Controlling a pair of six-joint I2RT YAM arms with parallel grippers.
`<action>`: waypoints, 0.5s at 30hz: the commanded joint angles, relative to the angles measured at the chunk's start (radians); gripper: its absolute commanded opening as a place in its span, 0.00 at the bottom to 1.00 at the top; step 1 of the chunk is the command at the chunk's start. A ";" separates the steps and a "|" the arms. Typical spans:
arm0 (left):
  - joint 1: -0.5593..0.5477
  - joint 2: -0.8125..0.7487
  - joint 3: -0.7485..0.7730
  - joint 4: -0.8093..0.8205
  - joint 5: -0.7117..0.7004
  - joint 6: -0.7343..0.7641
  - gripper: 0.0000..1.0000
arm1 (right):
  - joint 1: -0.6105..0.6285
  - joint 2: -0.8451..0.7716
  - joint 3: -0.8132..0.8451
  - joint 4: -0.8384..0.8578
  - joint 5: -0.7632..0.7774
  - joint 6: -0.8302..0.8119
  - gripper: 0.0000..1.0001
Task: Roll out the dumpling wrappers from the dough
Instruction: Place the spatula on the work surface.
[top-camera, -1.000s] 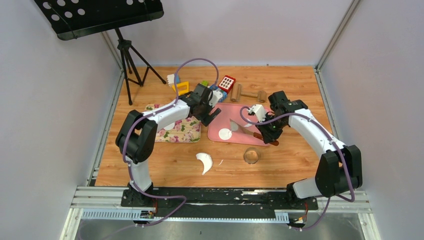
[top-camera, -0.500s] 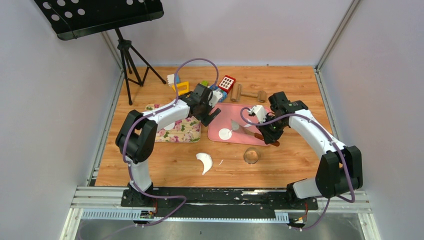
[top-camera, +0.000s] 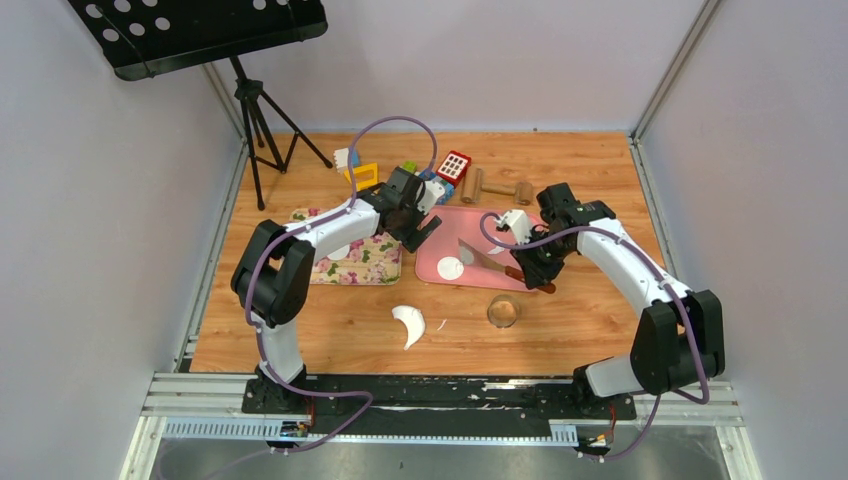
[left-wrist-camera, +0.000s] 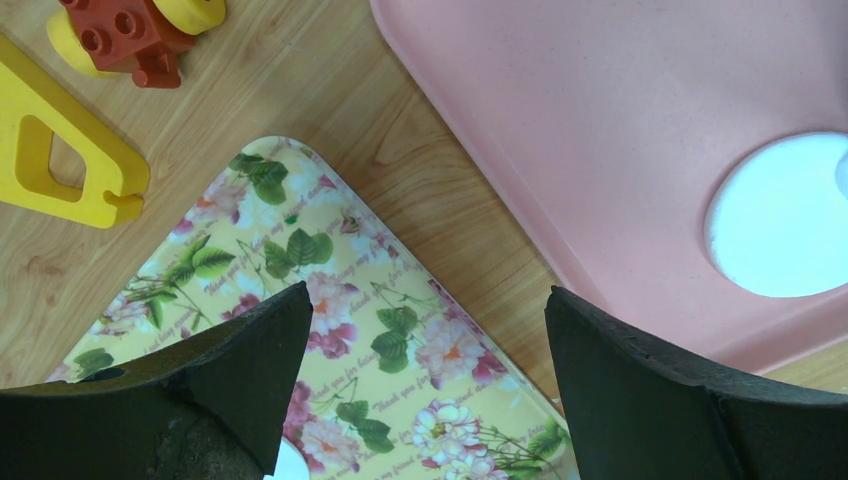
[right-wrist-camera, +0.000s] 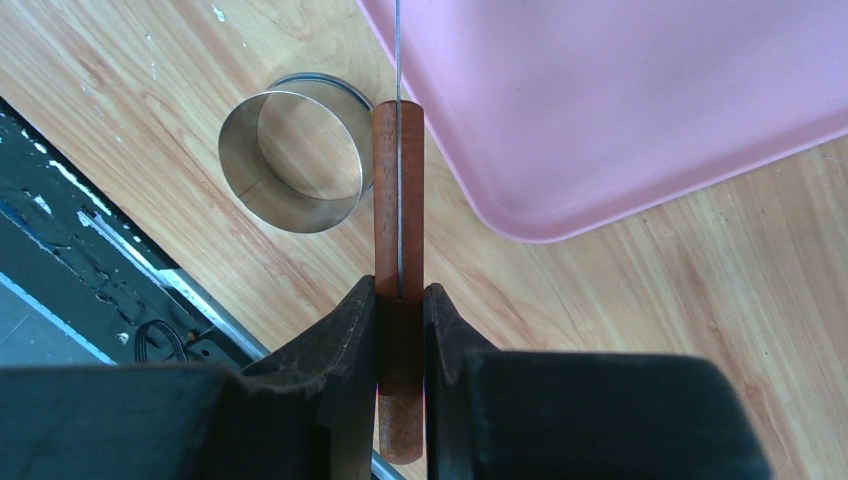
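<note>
One dumpling wrapper, a flat white disc, lies on the pink board; it also shows in the left wrist view. A crescent scrap of dough lies on the wood in front of the board. My left gripper is open and empty, hovering over the corner of the floral mat beside the pink board. My right gripper is shut on the brown wooden handle of a thin-bladed scraper, with the blade over the board. The metal ring stands next to the handle.
The floral mat lies left of the board. Toy blocks, a red toy phone, a yellow piece and a wooden mallet sit at the back. A tripod stands far left. The ring sits near the front.
</note>
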 joint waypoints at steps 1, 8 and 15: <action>0.006 -0.059 0.008 0.017 -0.004 -0.007 0.94 | 0.005 -0.039 0.019 0.001 -0.072 -0.013 0.00; 0.006 -0.058 0.008 0.017 -0.002 -0.009 0.94 | 0.007 -0.036 0.012 -0.009 -0.092 -0.025 0.00; 0.006 -0.059 0.007 0.018 -0.005 -0.006 0.94 | 0.007 -0.008 0.003 -0.014 -0.080 -0.024 0.00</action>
